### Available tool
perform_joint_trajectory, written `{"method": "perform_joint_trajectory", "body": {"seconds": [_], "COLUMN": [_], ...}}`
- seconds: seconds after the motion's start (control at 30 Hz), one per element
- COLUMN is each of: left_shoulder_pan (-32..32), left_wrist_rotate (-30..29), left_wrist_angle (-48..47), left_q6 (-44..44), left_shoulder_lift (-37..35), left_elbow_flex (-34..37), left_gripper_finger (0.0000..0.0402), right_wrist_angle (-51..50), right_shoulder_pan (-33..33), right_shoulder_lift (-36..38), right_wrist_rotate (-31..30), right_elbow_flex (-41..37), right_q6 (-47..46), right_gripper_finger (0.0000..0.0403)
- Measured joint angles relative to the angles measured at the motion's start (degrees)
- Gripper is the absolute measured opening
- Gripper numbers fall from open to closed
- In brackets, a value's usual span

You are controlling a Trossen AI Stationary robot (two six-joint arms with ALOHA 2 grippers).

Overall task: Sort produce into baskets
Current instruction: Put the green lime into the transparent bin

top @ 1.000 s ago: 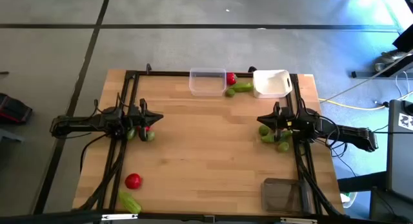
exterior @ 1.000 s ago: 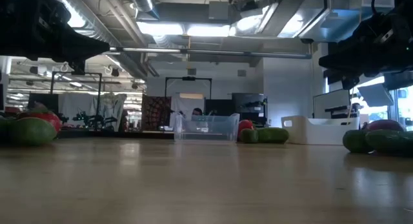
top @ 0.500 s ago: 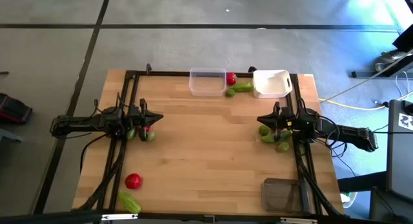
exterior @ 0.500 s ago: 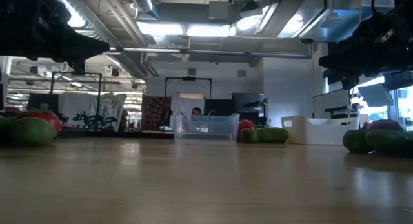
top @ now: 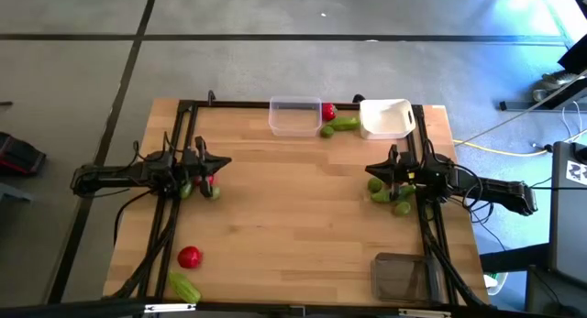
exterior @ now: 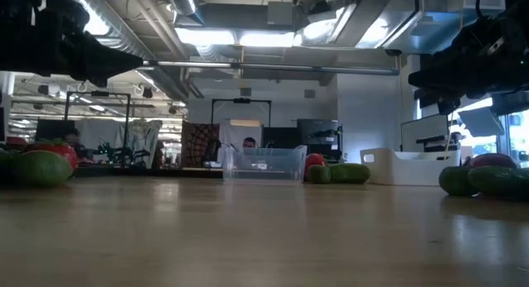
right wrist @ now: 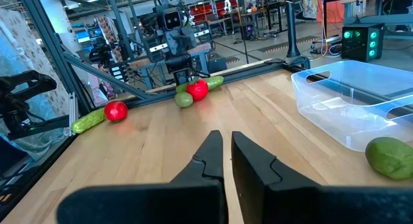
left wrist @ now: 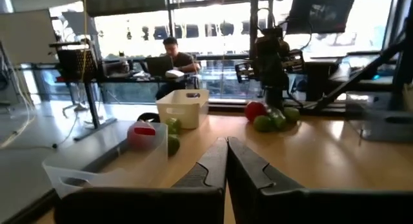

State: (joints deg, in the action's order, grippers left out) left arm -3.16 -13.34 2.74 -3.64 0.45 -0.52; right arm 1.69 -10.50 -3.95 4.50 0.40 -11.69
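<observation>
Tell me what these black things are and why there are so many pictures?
They are two robot arms at a wooden table. Each ends in a two-finger pincher called a gripper. The left gripper and the right gripper are both shut and hold nothing.

All the pictures show one moment. One camera looks straight down, one sits at table height, and one rides on each arm's wrist, looking past its fingers.

On the table lie toy fruits and vegetables: a red piece and a cucumber near the front, and small piles under each arm. At the back stand a clear tub and a white tub, with a dark tub at the front. All three tubs look empty.
</observation>
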Motion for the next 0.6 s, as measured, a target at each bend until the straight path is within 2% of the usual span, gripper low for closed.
{"method": "perform_joint_trajectory", "body": {"seconds": [0.6], "left_shoulder_pan": [0.0], "left_wrist_rotate": [0.1], "left_wrist_angle": [1.4], "left_q6": [0.3], "left_shoulder_lift": [0.0], "left_elbow_flex": [0.0], "left_gripper_finger": [0.0004], "right_wrist_angle": [0.2], "right_shoulder_pan": [0.0], "right_shoulder_lift": [0.0], "right_wrist_rotate": [0.0], "right_elbow_flex": [0.0], "right_q6": [0.0], "right_gripper_finger": [0.0019]}}
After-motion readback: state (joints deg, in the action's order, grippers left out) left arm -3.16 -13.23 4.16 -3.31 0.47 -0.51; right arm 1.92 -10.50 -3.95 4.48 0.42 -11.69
